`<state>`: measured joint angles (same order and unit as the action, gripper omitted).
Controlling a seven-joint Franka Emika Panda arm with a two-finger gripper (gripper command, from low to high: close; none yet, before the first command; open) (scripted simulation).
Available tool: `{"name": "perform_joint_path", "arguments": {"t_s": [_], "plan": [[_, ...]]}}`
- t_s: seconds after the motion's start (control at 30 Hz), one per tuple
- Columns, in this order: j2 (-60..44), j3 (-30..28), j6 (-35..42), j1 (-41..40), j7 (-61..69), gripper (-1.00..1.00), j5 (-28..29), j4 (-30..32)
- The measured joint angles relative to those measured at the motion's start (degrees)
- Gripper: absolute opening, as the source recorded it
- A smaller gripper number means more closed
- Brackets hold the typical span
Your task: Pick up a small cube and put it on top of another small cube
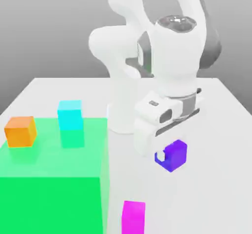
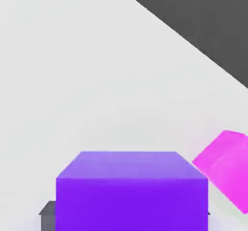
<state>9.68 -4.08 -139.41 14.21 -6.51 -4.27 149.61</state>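
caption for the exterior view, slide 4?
Gripper shut on the purple cube, cyan cube waiting beside the green block.

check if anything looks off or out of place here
Nothing looks spilled or damaged. The purple cube is gripped in the hand; the cyan cube and orange cube sit squarely on the big green block.

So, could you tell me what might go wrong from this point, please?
1. The hand is shut on the purple cube, and in the exterior view most of the cube sticks out past it; a shallow grip might slip during transport.
2. The cyan cube offers a small landing face, so a slightly off-centre release could let the purple cube tumble.
3. The big green block and the orange cube stand close to the cyan cube; a low approach might clip them.
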Motion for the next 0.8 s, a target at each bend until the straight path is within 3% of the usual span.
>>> {"name": "perform_joint_path", "arguments": {"t_s": [0.57,0.7,0.73,0.8], "plan": [[21.4,-15.2,27.0,-9.5,43.9,-1.0,14.4,-7.1],[20.8,-17.4,22.1,-10.5,47.0,-1.0,16.3,-3.0],[20.1,-17.8,19.9,-10.6,47.2,1.0,16.6,-1.5],[20.1,-17.8,19.9,-10.6,47.2,1.0,16.6,-1.5]]}}
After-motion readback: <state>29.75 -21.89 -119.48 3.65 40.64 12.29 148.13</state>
